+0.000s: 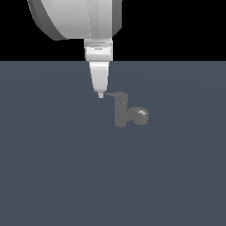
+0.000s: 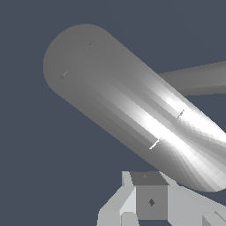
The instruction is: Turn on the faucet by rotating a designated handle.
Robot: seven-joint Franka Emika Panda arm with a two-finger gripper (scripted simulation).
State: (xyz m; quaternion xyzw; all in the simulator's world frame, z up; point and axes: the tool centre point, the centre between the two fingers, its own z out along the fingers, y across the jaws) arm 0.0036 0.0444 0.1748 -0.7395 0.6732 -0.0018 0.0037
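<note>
surface: flat blue-grey floor [image 1: 53,176] | on it: faucet [image 1: 121,115], upright

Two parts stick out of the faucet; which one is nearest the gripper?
The handle, the thin flat lever at the body's top; its tip meets the gripper. The bulbous spout sits lower, opposite.

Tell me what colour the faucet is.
Dull grey faucet, seen whole in the exterior view.

One faucet [image 1: 121,112] showing in exterior view, standing alone on one flat dark blue-grey surface [image 1: 53,176]. Faucet carrying one upright cylinder body, one short rounded spout [image 1: 140,115], one thin handle [image 1: 114,94]. One robot arm reaching down from above, carrying one end effector [image 1: 100,95]. Wrist view showing same single faucet close up. No second object of any kind appearing.
</note>
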